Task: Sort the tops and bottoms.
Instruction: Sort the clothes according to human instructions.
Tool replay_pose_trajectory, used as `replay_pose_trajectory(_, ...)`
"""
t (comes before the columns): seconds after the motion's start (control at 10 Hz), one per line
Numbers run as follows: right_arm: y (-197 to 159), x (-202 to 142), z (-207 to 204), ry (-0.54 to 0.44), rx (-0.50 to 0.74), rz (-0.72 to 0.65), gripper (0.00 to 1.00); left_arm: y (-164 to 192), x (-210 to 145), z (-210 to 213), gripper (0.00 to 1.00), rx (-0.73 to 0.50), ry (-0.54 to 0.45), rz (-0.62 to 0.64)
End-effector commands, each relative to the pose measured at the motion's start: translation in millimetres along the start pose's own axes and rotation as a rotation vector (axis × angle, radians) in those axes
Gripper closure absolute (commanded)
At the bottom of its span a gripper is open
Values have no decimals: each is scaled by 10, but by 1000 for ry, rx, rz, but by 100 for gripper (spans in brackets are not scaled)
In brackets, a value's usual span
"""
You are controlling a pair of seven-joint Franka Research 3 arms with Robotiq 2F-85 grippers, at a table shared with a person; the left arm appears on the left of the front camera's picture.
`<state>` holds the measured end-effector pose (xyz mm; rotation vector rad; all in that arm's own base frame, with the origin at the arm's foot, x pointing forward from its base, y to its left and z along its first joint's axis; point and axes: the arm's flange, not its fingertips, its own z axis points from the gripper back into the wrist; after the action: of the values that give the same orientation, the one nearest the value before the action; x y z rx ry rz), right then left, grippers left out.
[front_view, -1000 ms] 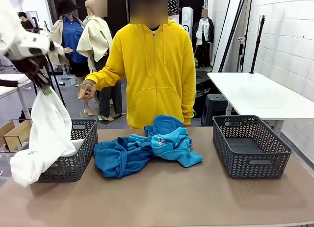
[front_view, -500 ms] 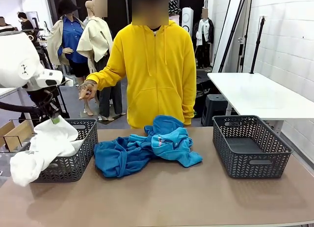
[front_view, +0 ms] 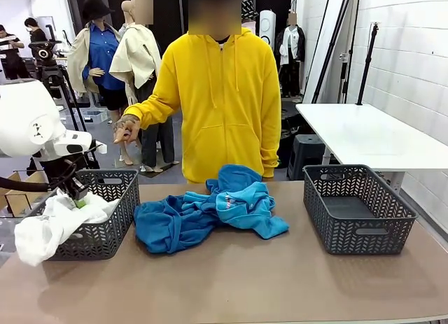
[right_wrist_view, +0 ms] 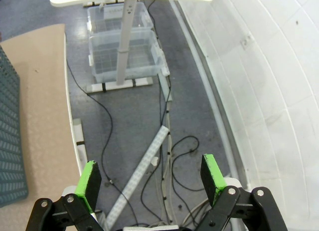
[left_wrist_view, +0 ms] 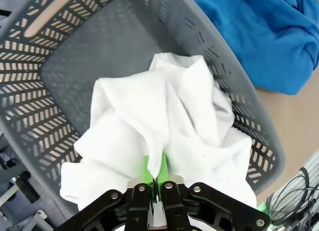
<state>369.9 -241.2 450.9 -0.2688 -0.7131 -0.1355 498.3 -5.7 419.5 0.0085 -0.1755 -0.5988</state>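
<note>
**Front view first: white garment pinched at the left basket**

Front view: the left gripper (front_view: 73, 192) is clamped on a crumpled white cloth garment (front_view: 49, 226) at the dark grey plastic lattice basket (front_view: 115, 215) on the brown table's (front_view: 245, 282) left end. The garment's long axis slants from the gripper down toward picture left, and its lower end droops over the basket's rim.

Left wrist view: the left gripper (left_wrist_view: 155, 172) pinches a raised fold of the garment (left_wrist_view: 164, 111), which is bunched inside the basket (left_wrist_view: 65, 66).

Right wrist view: the right gripper (right_wrist_view: 152, 177) hangs above the floor beyond the table edge, jaws spread wide and empty.
</note>
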Motion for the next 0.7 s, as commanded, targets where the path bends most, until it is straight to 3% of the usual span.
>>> replay_pose_trajectory(0.0, -10, -4, -5, 1, 3, 1, 0, -7, -16, -60, 100, -22, -1, -17)
replay_pose_trajectory(0.1, -10, -4, -5, 1, 3, 1, 0, 12, -19, -2, 95, -14, -5, -11)
replay_pose_trajectory(0.5, -10, -4, -5, 1, 3, 1, 0, 41, 26, 306, 15, 25, -32, 0)
replay_pose_trajectory(0.6, -10, -4, -5, 1, 3, 1, 0, 42, 48, 414, 0, 33, -46, 2)
